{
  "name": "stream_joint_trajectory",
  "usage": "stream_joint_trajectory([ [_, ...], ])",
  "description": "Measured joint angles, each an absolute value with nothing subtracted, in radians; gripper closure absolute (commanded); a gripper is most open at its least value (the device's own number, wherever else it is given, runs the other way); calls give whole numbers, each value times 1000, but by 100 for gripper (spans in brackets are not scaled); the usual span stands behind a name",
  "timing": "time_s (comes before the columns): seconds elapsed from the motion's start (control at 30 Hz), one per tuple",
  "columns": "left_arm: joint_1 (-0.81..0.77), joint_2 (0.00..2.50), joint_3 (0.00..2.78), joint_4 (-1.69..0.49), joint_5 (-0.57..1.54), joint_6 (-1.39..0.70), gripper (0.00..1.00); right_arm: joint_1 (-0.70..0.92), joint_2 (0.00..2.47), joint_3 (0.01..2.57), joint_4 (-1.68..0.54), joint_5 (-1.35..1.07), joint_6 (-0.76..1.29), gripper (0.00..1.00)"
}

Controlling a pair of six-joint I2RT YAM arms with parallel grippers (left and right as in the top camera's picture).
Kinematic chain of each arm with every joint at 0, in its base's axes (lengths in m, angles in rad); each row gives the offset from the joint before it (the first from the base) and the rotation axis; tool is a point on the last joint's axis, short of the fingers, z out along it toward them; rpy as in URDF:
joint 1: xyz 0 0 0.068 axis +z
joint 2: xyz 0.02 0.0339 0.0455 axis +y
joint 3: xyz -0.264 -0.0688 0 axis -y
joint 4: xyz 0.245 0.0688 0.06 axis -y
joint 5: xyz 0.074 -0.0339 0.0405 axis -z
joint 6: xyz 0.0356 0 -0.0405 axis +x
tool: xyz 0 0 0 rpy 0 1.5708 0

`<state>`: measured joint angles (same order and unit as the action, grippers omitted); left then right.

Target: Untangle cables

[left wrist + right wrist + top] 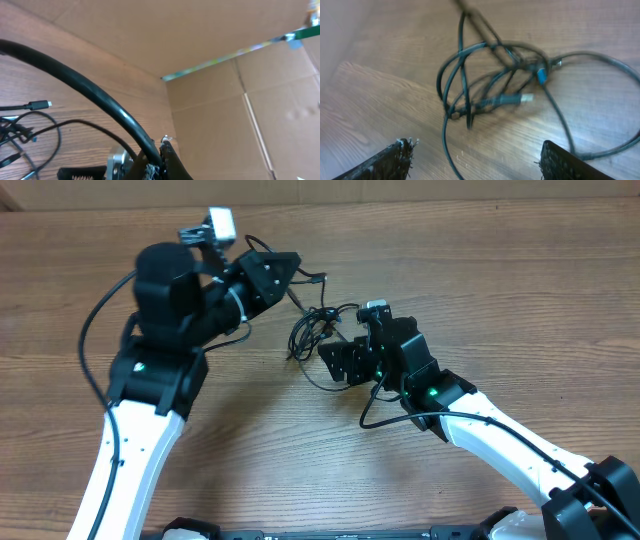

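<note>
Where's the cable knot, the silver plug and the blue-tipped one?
cables [466,106]: right wrist view, where the tangled loops cross.
silver plug [524,99]: right wrist view, on its metal tip.
blue plug [541,76]: right wrist view, on its blue end.

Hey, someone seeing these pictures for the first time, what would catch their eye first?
The tangle of thin black cables on the wooden table grabs the eye first, loops crossing, a blue-tipped plug among them. The right gripper hangs just short of it, jaws wide open, while the left gripper points in from the upper left.
</note>
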<state>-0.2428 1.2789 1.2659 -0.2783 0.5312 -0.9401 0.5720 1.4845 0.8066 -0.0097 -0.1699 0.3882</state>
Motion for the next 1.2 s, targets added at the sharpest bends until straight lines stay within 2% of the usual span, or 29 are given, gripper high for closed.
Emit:
stream_joint_trajectory([
  [0.27, -276, 1408, 1266, -281, 506, -940, 96, 572, 1485, 807, -39, -179, 415, 19],
  [0.53, -276, 1423, 1266, -277, 472, -940, 96, 572, 1485, 807, -47, -180, 419, 21],
  [0.67, -275, 1423, 1266, -282, 405, -913, 90, 572, 1485, 807, -97, -193, 450, 21],
  [0.73, -275, 1423, 1266, -310, 336, -880, 80, 572, 1485, 807, -121, -196, 472, 21],
  [0.83, -275, 1427, 1268, -364, 208, -857, 69, 572, 1485, 807, -155, -202, 498, 21],
  [0.87, -275, 1429, 1269, -387, 159, -849, 57, 572, 1485, 807, -170, -203, 503, 21],
  [0.93, -275, 1439, 1271, -441, 66, -830, 28, 572, 1485, 807, -193, -204, 510, 21],
  [1.0, -275, 1455, 1271, -504, -14, -829, 4, 572, 1485, 807, -220, -205, 517, 21],
  [1.03, -275, 1466, 1271, -538, -45, -828, 0, 572, 1485, 807, -233, -205, 520, 20],
  [1.2, -274, 1514, 1271, -682, -49, -835, 0, 572, 1485, 807, -270, -205, 524, 16],
])
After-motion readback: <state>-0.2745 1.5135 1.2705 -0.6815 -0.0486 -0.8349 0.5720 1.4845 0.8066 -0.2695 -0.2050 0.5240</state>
